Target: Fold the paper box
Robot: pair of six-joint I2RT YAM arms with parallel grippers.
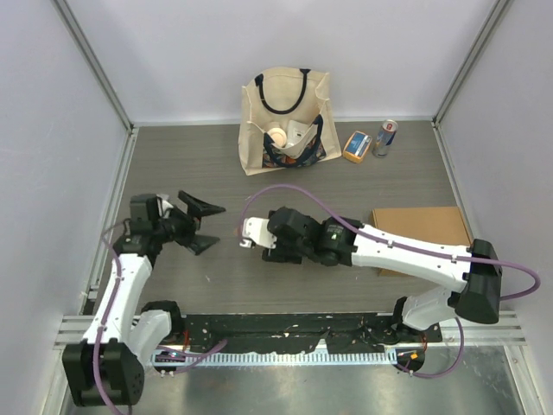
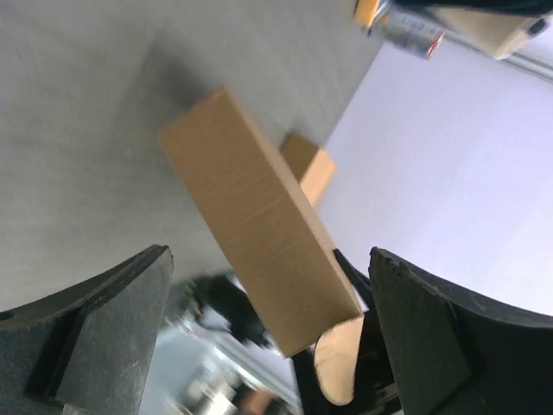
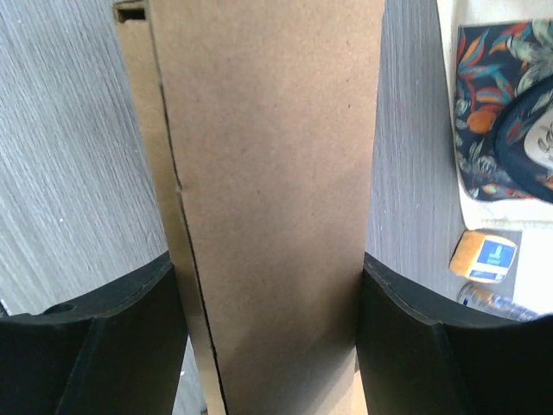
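The paper box (image 3: 268, 173) is plain brown cardboard, folded into a narrow upright block with a seam down its left side. My right gripper (image 3: 268, 328) is shut on it, a black pad pressed against each side. In the top view the right gripper (image 1: 251, 233) and its wrist hide the box. From the left wrist view the box (image 2: 251, 216) stands tilted beyond my left gripper (image 2: 268, 255), which is open wide and touches nothing. In the top view the left gripper (image 1: 206, 225) sits just left of the right one, its fingers (image 1: 200, 205) spread apart.
A brown cardboard box (image 1: 421, 226) lies at the right, partly under the right arm. A cream tote bag (image 1: 285, 121) sits at the back centre, with an orange pack (image 1: 356, 145) and a can (image 1: 385, 137) to its right. Walls close in on three sides.
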